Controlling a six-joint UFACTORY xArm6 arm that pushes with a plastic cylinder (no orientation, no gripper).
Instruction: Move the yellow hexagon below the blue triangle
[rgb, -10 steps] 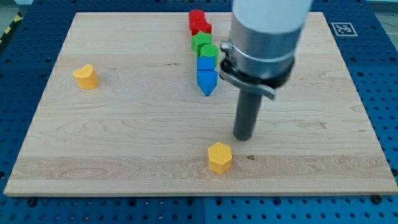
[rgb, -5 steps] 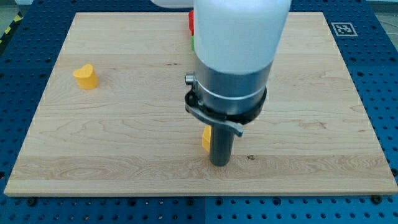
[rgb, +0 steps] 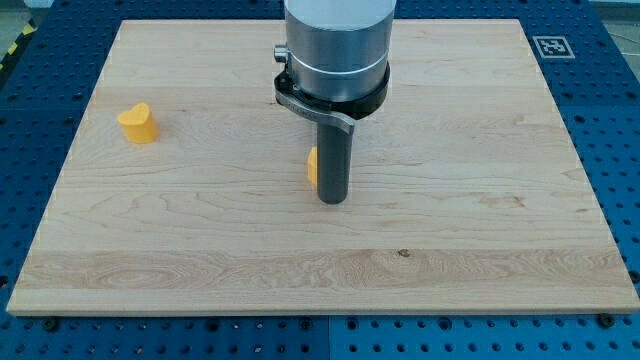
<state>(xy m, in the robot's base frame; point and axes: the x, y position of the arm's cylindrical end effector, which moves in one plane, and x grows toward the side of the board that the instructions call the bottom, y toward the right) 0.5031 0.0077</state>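
Observation:
The yellow hexagon (rgb: 312, 166) shows only as a thin yellow sliver at the left side of my rod, near the middle of the board. My tip (rgb: 331, 200) rests on the board right against it, on the side toward the view's bottom. The rod and the arm's grey cylinder (rgb: 333, 50) hide most of the hexagon. The blue triangle is hidden behind the arm, so I cannot tell how it stands to the hexagon.
A yellow heart-shaped block (rgb: 138, 123) sits near the board's left edge. The wooden board (rgb: 500, 200) lies on a blue perforated table. A fiducial marker (rgb: 553, 46) sits off the board's top right corner. The red, green and other blue blocks are hidden by the arm.
My tip has swung round below the yellow hexagon and pushed it toward the view's top and slightly left. The arm now covers the column of red, green and blue blocks.

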